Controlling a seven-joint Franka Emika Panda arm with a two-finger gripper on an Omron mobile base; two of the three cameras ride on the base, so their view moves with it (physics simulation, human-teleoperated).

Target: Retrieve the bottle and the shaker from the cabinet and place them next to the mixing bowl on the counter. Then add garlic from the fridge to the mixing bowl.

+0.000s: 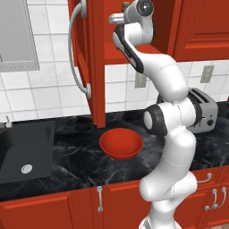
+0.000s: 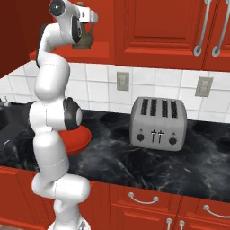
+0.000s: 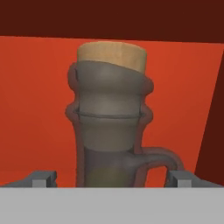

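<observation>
A: Where is the tool [image 3: 112,178], and how do its fingers stand?
B: It is raised into the open cabinet [image 1: 96,58]. In the hand view the two fingertips [image 3: 43,178] sit wide apart, one on each side of the bottle [image 3: 111,127], clamped on nothing.

A: And the bottle itself?
B: Upright inside the cabinet, against the red back wall; olive-brown neck with ridges, a tan stopper on top, a small side handle toward one fingertip. In the right base view its bulbous base [image 2: 84,40] rests on the cabinet's shelf just beside the hand.

A: What lies below?
B: The mixing bowl [image 1: 121,143], red-orange, stands on the counter [image 1: 71,156] around the middle of its depth, under the cabinet's open door. A toaster [image 2: 158,123] stands farther right, toward the back edge by the tiled wall. A sink [image 1: 24,150] occupies the counter's left end.
</observation>
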